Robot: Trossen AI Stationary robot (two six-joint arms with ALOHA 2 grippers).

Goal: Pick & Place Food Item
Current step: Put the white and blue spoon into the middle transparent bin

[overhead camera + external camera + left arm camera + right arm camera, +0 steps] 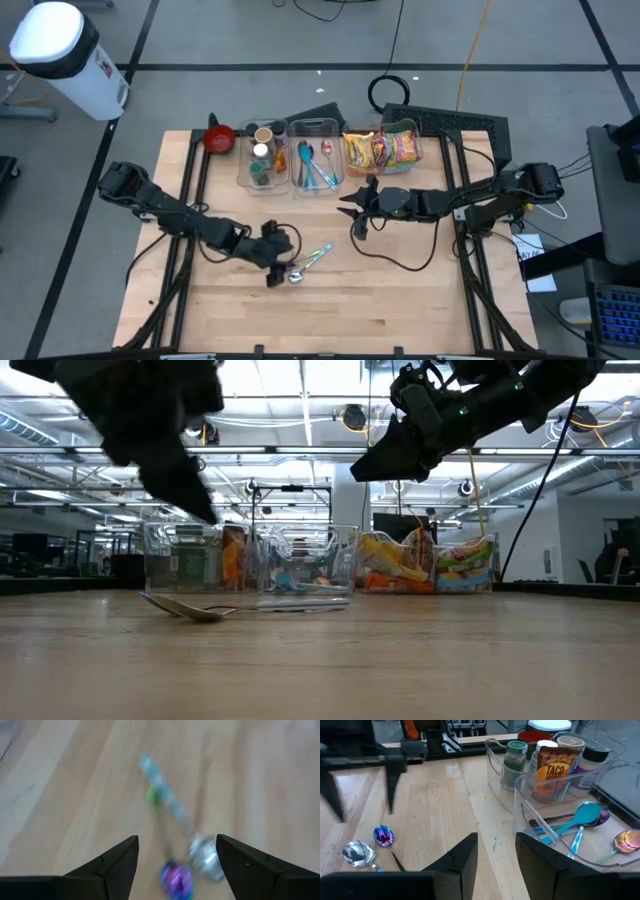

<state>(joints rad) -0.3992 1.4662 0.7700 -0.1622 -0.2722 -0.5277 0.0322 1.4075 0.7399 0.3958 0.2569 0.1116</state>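
Item: left gripper [278, 268], just left of table centre [400, 320]. My fingers stand wide and empty, hovering over the two spoons below, which lie free on the wood.
Item: silver spoon [297, 274] and iridescent spoon [384, 836], bowls side by side.
Item: right gripper [352, 212], raised near table centre, fingers narrowly parted, holding nothing; I judge it waits.
Item: snack packets [382, 150], the food, in the clear bin [431, 152] at 1 o'clock, untouched.
Item: utensil bin [335, 125], jar bin [245, 170], at 12 and 11 o'clock.
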